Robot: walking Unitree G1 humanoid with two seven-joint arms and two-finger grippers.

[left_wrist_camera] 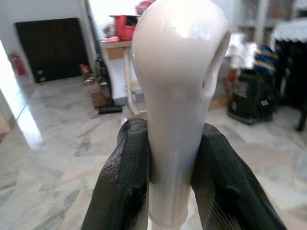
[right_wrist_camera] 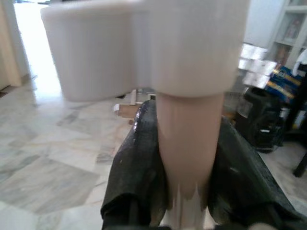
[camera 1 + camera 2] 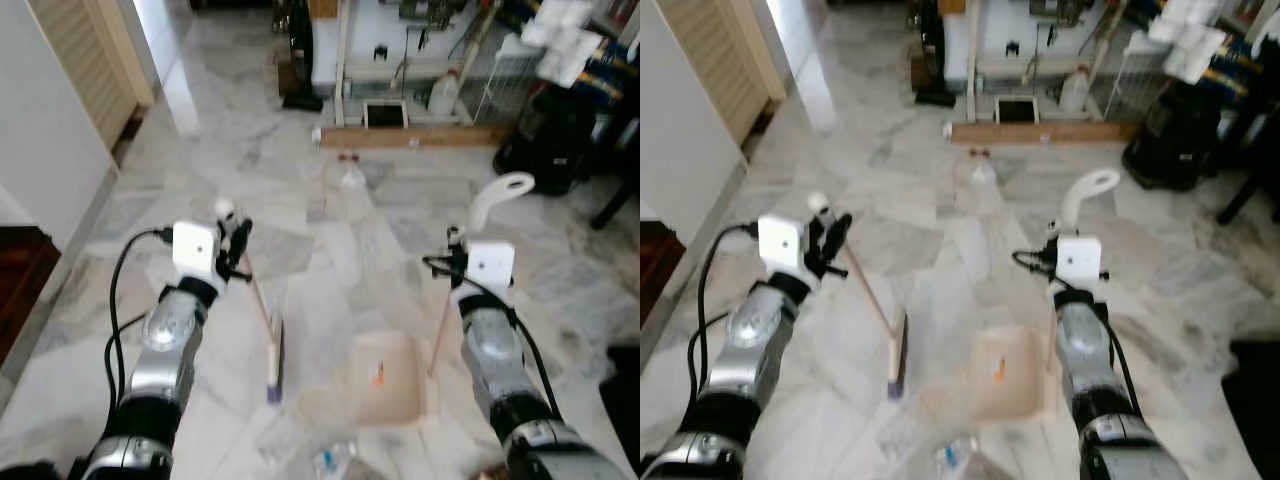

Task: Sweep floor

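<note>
Head views: my left gripper (image 3: 238, 245) is clamped on the top of a small broom with a thin tan stick and pale rounded knob (image 3: 262, 300). The stick slants down and forward to its brush head (image 3: 275, 365), which rests on the grey-veined white marble floor (image 3: 300, 170) between my arms. My right gripper (image 3: 452, 258) is clamped on the upright tan handle of a beige plastic dustpan (image 3: 385, 380); the handle ends in a white curved grip (image 3: 500, 195) above my wrist. The pan sits flat on the floor just beside the brush head, with a small orange scrap (image 3: 376, 374) inside it. A clear plastic bottle (image 3: 347, 185) lies further ahead, near a wooden plank (image 3: 410, 137).

Left wrist: both black fingers (image 1: 122, 187) pressed against the broom's glossy cream knob (image 1: 180, 96), one each side.

Right wrist: black fingers (image 2: 136, 172) squeezed on the tan dustpan handle (image 2: 188, 139), white grip directly above them.
</note>
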